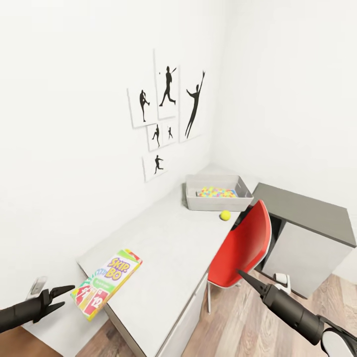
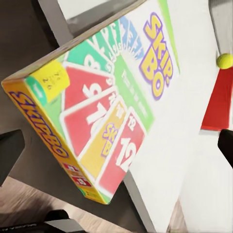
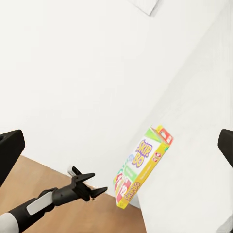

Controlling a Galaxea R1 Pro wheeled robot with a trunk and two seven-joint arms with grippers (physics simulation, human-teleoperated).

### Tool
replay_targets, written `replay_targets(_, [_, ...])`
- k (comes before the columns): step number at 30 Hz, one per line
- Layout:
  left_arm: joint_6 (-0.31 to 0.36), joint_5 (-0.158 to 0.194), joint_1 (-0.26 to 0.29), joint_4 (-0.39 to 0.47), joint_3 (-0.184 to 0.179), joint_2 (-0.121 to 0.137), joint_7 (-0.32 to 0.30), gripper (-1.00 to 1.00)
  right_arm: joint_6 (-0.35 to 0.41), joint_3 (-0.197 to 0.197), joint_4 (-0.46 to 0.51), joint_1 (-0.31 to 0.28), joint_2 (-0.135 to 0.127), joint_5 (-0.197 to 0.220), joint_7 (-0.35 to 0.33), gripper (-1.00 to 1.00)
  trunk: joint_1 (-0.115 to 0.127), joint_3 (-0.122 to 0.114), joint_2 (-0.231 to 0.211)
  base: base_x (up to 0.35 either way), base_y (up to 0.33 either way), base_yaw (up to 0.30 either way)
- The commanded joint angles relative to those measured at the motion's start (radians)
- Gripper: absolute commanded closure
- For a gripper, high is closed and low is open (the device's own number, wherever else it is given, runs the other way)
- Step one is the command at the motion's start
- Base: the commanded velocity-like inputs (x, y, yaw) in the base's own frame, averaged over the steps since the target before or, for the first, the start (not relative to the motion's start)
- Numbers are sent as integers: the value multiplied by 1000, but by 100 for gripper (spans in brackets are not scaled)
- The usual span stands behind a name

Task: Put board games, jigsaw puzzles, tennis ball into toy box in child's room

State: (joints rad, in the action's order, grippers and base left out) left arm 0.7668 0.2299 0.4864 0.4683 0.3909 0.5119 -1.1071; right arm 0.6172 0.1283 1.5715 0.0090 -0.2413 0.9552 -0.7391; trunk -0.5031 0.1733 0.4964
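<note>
Skip-Bo game box (image 1: 107,284) flat at near-left corner of desk (image 1: 168,243), near end overhanging edge. Left gripper (image 1: 63,296) spread open just left of it, not touching. Likely light, stiff cardboard, slick print: pinch overhanging edge across thin sides. Right gripper (image 1: 241,274): open, empty. Toy box (image 1: 218,193) far right, tennis ball (image 1: 225,215) beside.

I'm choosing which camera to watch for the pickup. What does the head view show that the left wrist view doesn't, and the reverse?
Head view alone: the toy box with puzzle pieces inside, the athlete pictures, the grey cabinet, and both grippers, left open near the game's corner, right.
Left wrist view alone: the printed narrow side of the Skip-Bo board game, whose near end overhangs the table edge.
Both: the game, the tennis ball, the red chair, the table.
</note>
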Motion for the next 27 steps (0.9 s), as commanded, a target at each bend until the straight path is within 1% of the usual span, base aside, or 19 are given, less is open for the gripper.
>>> replay_targets(1, [6,2,1,0,1,0,-7,-100,7,1,1,0,0,7,1,-100,-1,0,2,0,17,-200])
replay_targets(4, [5,1,1,-1,1,0,-25,-100,7,1,1,0,1,7,1,-100,-1,-3,2,-11,118,-205])
replay_targets(8, [5,2,1,-1,1,1,-32,-100,7,1,1,0,1,7,1,-100,-1,-7,2,-61,228,-167])
replay_targets(18, [5,2,0,-1,0,2,-36,-100,7,0,1,-1,1,7,1,-100,-1,-8,2,-117,262,-24])
replay_targets(27, [5,2,0,-2,0,2,-35,-100,7,1,1,-1,1,7,3,-100,-1,-8,2,-25,54,-1])
